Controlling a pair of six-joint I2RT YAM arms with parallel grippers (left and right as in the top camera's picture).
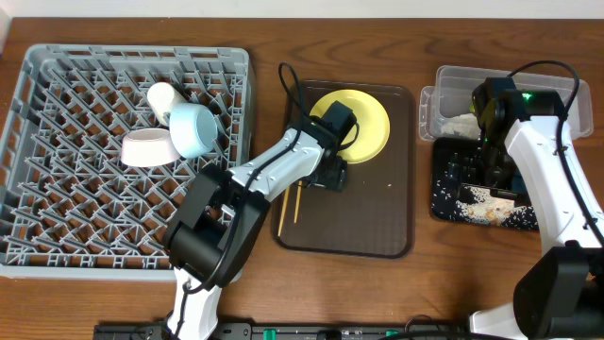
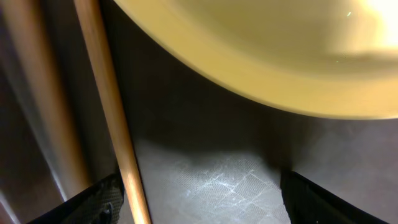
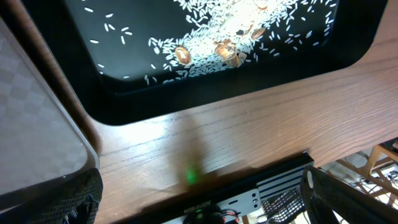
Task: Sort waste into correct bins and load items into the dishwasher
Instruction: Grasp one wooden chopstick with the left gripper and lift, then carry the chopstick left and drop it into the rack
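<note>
Hovering over the brown tray (image 2: 205,155), my left fingers (image 2: 102,202) stood apart and empty; a chopstick (image 2: 106,112) ran just beside one, the yellow plate (image 2: 280,56) lay ahead. My right fingers (image 3: 348,199) gaped beside the black tray (image 3: 109,102) of rice (image 3: 217,31).

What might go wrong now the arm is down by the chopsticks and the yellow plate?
The left tool sits open with one chopstick at its edge, so it might grab just one or none. The yellow plate is close, so closing or lifting might bump it.
</note>
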